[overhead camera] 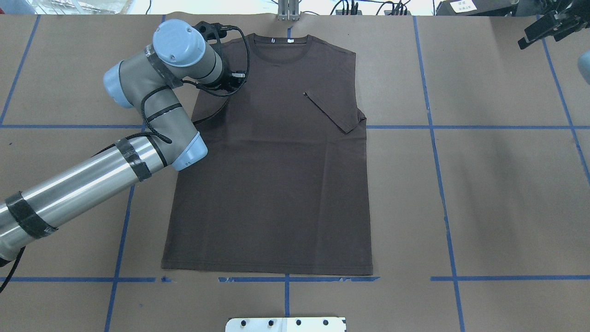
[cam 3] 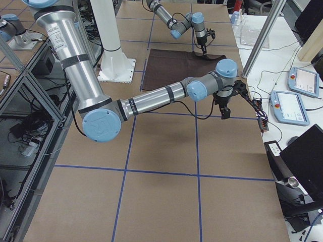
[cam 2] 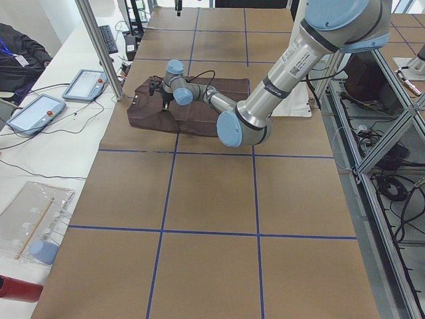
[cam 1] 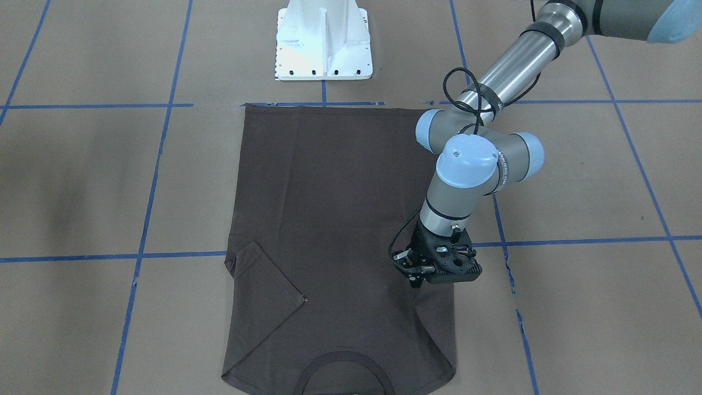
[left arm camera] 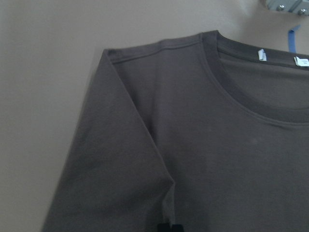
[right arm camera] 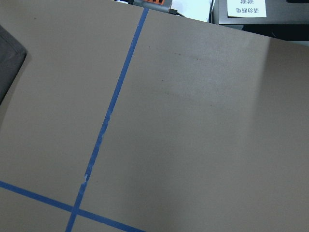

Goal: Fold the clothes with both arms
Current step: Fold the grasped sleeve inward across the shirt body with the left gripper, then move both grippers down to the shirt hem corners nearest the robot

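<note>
Black fingers of the left gripper (cam 1: 415, 282) stand drawn together with sleeve cloth pinched between them. The tips are low over the T-shirt (overhead camera: 272, 184), by its folded-in left sleeve. The shirt lies flat on the paper-covered table (overhead camera: 507, 193), its long axis running away from the robot, with the hem nearest the pedestal (overhead camera: 286, 324) and the collar (overhead camera: 281, 51) at the far edge. The right gripper (overhead camera: 546, 27) hangs over the far right corner, well apart from the shirt; its jaws stand wide open.
</note>
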